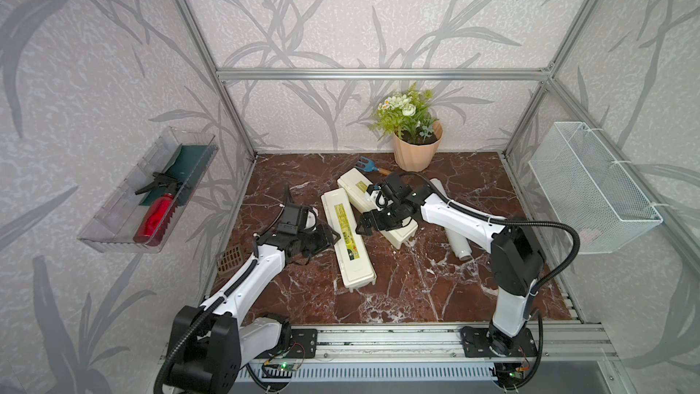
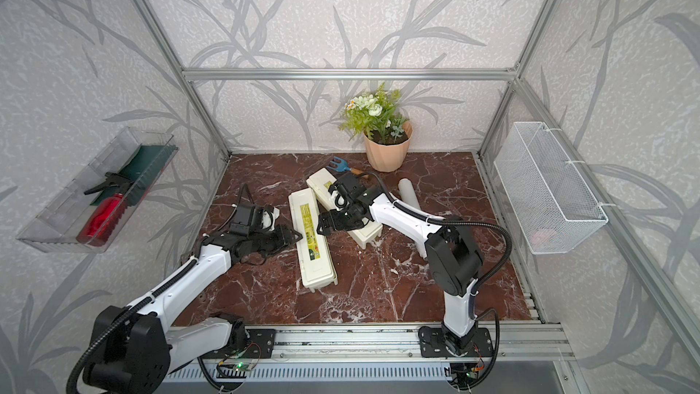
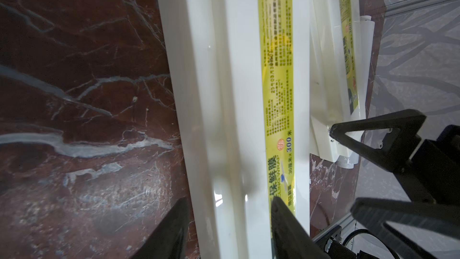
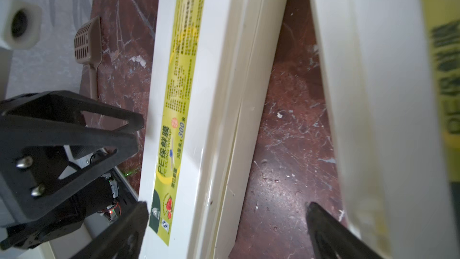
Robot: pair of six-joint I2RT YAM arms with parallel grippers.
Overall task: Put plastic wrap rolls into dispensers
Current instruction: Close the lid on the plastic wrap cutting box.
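Observation:
Two cream-white dispensers lie lids up mid-table, in both top views. The near dispenser (image 1: pixel 348 255) (image 2: pixel 316 259) (image 3: pixel 236 71) (image 4: pixel 199 71) points toward me; the far dispenser (image 1: pixel 354 181) (image 2: pixel 322 180) (image 3: pixel 331 71) (image 4: pixel 373 71) runs partly under my right arm. My left gripper (image 1: pixel 333 238) (image 2: pixel 299 236) (image 3: pixel 229 200) is open, tips at the near dispenser's left long side. From above, my right gripper (image 1: pixel 360 229) (image 2: pixel 322 227) (image 4: pixel 227 205) stands wide open astride that same dispenser. One plastic wrap roll (image 1: pixel 456 242) (image 2: pixel 408 193) lies under the right arm, partly hidden.
A peach flower pot (image 1: pixel 414 149) and a blue hand fork (image 1: pixel 369 164) sit at the back. A brown slotted scoop (image 1: pixel 231 257) (image 4: pixel 88 41) lies by the left edge. On the left wall hangs a clear tray (image 1: pixel 113 217) holding a red spray bottle (image 1: pixel 155 217). The right wall carries a white wire basket (image 1: pixel 591 187).

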